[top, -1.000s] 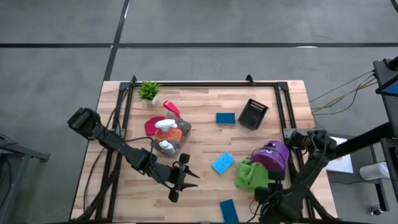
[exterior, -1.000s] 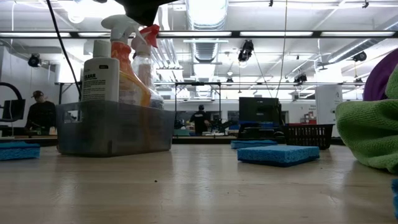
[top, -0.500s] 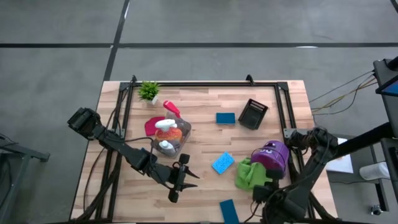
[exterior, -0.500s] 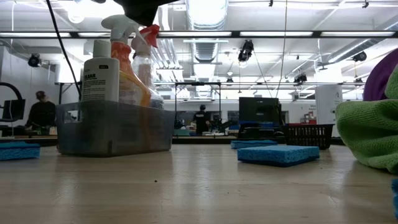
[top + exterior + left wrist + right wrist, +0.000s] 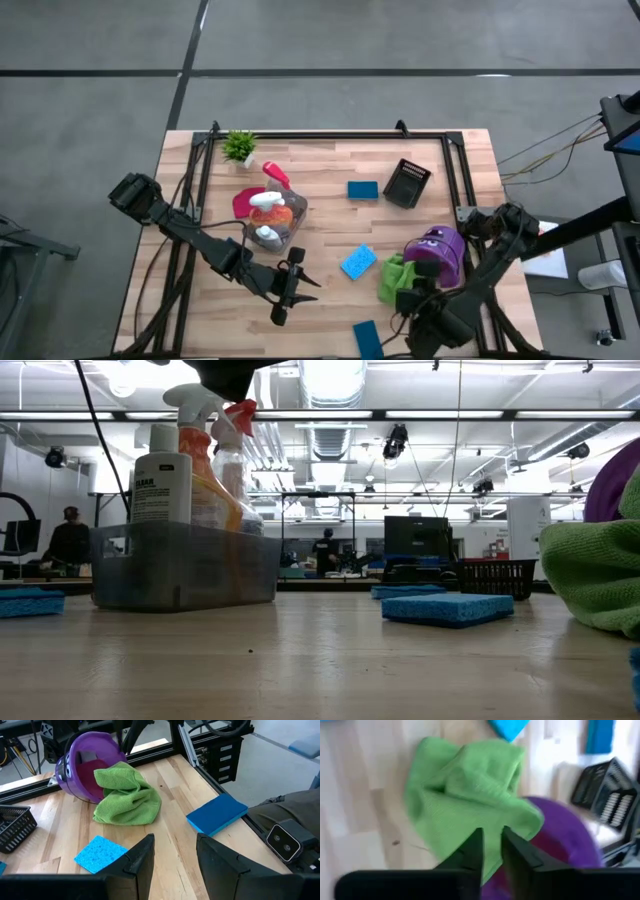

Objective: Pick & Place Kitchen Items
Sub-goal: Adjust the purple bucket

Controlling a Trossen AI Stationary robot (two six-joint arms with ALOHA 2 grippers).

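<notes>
Near the table's right front corner, the right gripper [image 5: 491, 851] is being aimed, fingers slightly parted, at the green cloth [image 5: 393, 279] spilling from the purple bowl [image 5: 438, 250], presumably for pickup; the left gripper [image 5: 175, 857], half-open and empty, is being held mid-table.
</notes>
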